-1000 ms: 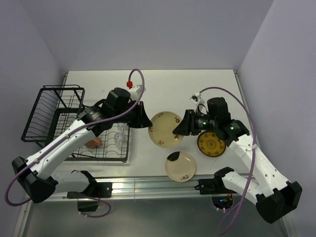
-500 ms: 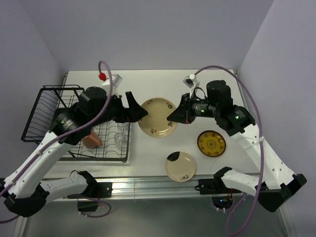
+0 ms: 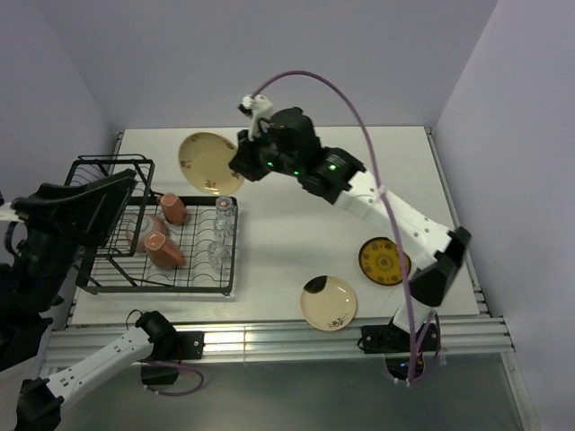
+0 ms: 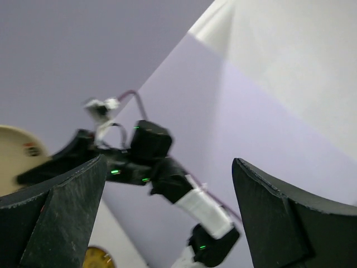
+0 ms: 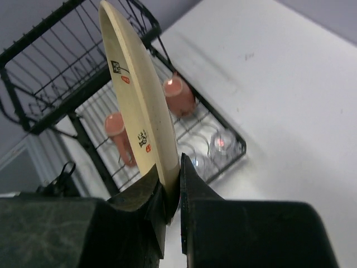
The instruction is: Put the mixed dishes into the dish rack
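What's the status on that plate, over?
Right pincer shut on cream plate, aloft, far side of rack. Left pincer open, empty. Mugs, glasses sit in rack.

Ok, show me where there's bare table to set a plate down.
Widest bare table lies between the rack and the yellow plate. The far right corner, beyond that plate, is bare too. Crowded: the rack's grid, with mugs and glasses, and the near edge around the cream plate.
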Controlling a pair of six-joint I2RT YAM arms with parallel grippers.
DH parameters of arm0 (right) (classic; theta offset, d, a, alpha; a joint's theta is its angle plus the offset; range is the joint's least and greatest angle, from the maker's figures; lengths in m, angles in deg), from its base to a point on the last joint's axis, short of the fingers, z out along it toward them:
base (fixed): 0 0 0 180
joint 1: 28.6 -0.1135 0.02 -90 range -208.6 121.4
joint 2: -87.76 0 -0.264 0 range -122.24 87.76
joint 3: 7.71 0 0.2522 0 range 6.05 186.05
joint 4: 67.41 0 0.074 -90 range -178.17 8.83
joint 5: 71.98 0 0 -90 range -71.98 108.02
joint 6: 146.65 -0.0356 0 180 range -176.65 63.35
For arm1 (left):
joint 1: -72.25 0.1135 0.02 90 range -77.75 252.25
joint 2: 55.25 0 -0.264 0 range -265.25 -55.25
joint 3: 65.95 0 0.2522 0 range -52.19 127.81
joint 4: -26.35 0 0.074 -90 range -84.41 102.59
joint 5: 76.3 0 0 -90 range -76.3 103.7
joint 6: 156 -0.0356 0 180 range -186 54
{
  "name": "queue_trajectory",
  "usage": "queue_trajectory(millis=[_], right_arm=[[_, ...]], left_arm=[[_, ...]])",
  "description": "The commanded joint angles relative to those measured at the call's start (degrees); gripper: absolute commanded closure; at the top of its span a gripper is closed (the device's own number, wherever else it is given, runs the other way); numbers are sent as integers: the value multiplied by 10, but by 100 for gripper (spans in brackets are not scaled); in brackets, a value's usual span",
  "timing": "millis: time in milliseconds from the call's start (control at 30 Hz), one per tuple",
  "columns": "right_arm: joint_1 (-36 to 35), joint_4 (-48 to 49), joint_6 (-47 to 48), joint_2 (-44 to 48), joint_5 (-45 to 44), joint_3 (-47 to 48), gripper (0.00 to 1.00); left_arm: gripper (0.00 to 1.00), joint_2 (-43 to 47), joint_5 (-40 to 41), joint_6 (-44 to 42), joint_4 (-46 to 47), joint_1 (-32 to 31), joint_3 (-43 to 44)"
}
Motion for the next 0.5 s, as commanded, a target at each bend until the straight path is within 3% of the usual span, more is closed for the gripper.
queue_trajectory(millis=[0, 133, 300, 467], right_arm=[[-47, 42, 67, -60, -64, 122, 100], [-98, 21, 129, -157, -96, 269, 100], [-137, 32, 158, -195, -112, 323, 100], [-196, 53, 191, -224, -142, 346, 100]], left_arm=[[1, 11, -33, 33, 114, 2, -46], [1, 37, -74, 41, 168, 2, -67], [1, 30, -103, 29, 166, 2, -38], [1, 21, -154, 31, 246, 2, -26]])
